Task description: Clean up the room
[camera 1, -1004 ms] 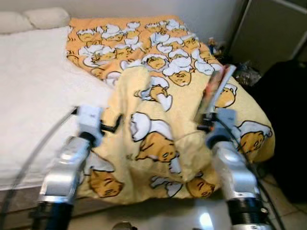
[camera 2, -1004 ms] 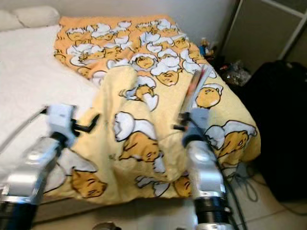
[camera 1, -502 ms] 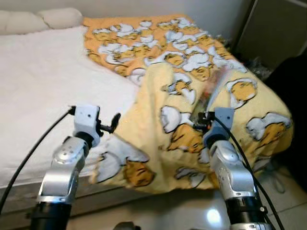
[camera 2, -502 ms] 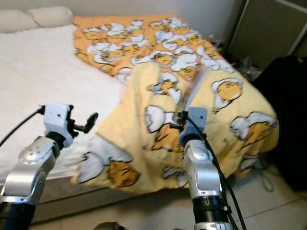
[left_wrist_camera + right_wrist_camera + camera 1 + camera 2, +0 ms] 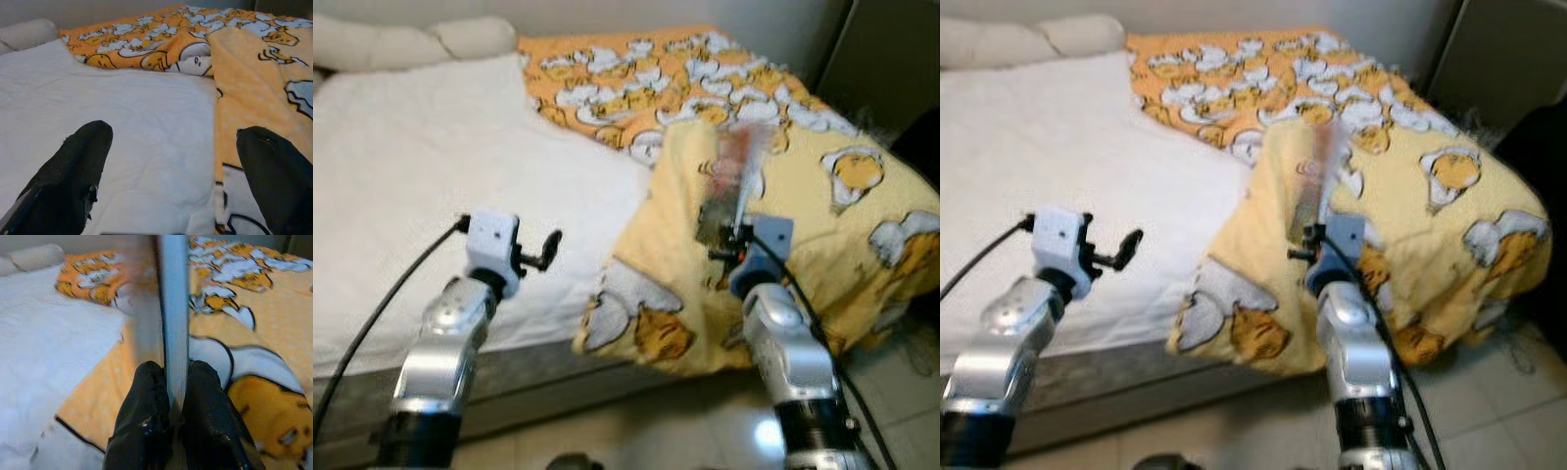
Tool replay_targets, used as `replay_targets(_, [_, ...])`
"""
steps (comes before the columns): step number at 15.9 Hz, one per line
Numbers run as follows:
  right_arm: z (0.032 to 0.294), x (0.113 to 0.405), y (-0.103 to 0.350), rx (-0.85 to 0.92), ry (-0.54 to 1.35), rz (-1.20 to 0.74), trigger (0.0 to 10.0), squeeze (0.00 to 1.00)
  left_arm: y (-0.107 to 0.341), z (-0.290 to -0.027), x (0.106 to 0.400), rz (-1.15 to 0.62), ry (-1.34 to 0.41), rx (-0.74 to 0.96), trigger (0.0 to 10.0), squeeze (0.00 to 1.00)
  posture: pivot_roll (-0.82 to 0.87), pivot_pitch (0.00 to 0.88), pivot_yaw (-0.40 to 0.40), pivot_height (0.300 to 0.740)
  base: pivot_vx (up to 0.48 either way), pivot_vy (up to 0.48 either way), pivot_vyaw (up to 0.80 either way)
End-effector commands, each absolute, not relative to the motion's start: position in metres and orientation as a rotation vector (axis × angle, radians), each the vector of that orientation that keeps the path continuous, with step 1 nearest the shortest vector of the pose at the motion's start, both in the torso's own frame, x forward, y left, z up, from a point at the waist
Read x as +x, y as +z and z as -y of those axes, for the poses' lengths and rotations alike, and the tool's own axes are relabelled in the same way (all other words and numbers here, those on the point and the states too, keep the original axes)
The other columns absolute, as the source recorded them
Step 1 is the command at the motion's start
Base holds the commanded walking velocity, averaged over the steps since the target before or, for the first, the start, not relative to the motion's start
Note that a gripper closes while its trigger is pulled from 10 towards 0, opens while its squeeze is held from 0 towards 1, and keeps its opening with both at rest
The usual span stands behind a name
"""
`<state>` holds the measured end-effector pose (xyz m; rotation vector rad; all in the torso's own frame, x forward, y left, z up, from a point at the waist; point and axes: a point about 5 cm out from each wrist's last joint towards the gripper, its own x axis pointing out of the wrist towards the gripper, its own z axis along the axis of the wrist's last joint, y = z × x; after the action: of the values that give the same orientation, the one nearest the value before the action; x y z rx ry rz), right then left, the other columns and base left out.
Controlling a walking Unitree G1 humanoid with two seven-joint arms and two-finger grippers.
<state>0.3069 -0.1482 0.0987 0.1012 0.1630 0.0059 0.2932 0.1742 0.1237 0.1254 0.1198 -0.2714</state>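
My right gripper (image 5: 728, 251) is shut on a thin flat booklet (image 5: 736, 186), held upright and edge-on above the yellow egg-print blanket (image 5: 832, 230). In the right wrist view both black fingers (image 5: 146, 396) pinch the booklet's lower edge (image 5: 173, 308). My left gripper (image 5: 548, 251) is open with nothing in it, raised over the white sheet (image 5: 431, 186) near the bed's front edge. The left wrist view shows its two fingers (image 5: 73, 171) spread wide, with the sheet and the blanket's edge (image 5: 254, 83) ahead.
Two pale pillows (image 5: 411, 39) lie at the head of the bed. A dark cabinet (image 5: 891, 59) stands at the far right, beyond the bed. Tiled floor (image 5: 636, 421) runs along the bed's front.
The whole picture has slid right, so the camera has turned left and more white sheet shows. The right gripper keeps its hold on the booklet; the left stays open.
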Motion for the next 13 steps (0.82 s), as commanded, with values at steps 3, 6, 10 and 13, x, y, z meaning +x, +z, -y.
replay_targets(3, [0.1485,0.3106,0.1109,0.111,0.004,-0.105,10.0,0.0,0.1259,-0.1752,0.2935,-0.115,-0.271,0.136,10.0,0.0,0.08,0.0,0.02,0.74,0.0,0.429,0.0])
replay_targets(6, [0.1485,0.3109,0.1111,0.111,0.006,-0.105,10.0,0.0,0.1259,-0.1758,0.2939,-0.115,-0.268,0.137,10.0,0.0,0.08,0.0,0.02,0.74,0.0,0.43,0.0])
replay_targets(10, [0.1482,0.3126,0.1113,0.11,0.019,-0.109,10.0,0.0,0.1259,-0.177,0.2968,-0.112,-0.254,0.143,10.0,0.0,0.08,0.0,0.014,0.74,0.0,0.43,0.0])
replay_targets(13, [0.1478,0.3142,0.1127,0.092,0.034,-0.104,10.0,0.0,0.1262,-0.1768,0.2986,-0.109,-0.249,0.14,10.0,0.0,0.09,0.0,0.008,0.74,0.0,0.431,0.0])
